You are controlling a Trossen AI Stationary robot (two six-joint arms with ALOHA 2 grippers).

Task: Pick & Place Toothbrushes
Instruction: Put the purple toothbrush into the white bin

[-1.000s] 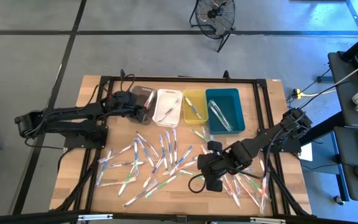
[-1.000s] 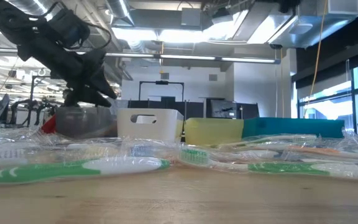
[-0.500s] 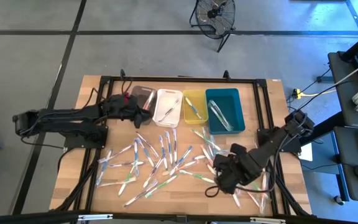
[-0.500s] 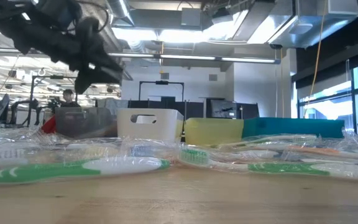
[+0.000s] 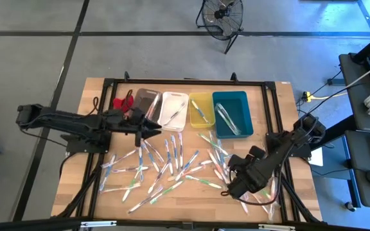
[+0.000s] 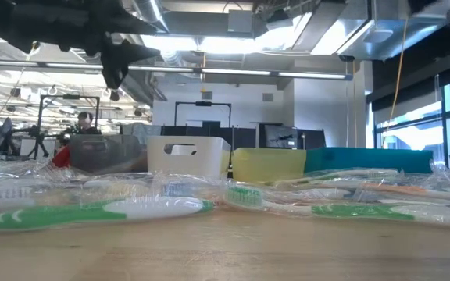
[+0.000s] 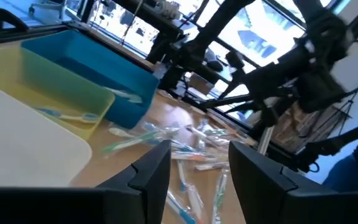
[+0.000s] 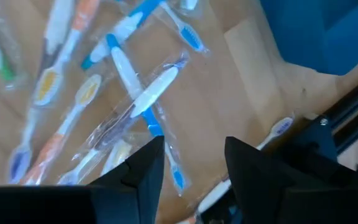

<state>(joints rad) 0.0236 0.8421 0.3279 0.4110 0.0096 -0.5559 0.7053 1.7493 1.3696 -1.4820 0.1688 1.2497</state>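
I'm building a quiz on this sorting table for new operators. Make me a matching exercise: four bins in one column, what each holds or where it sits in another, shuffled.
Things:
1. grey bin
2. white bin
3. yellow bin
4. teal bin

States:
A. widest bin, at the right end of the row
B. between the white and teal bins, with a toothbrush inside
C. at the left end of the row, beside a red object
D. second from the left, with a toothbrush inside

Pairs: 1-C, 2-D, 3-B, 4-A
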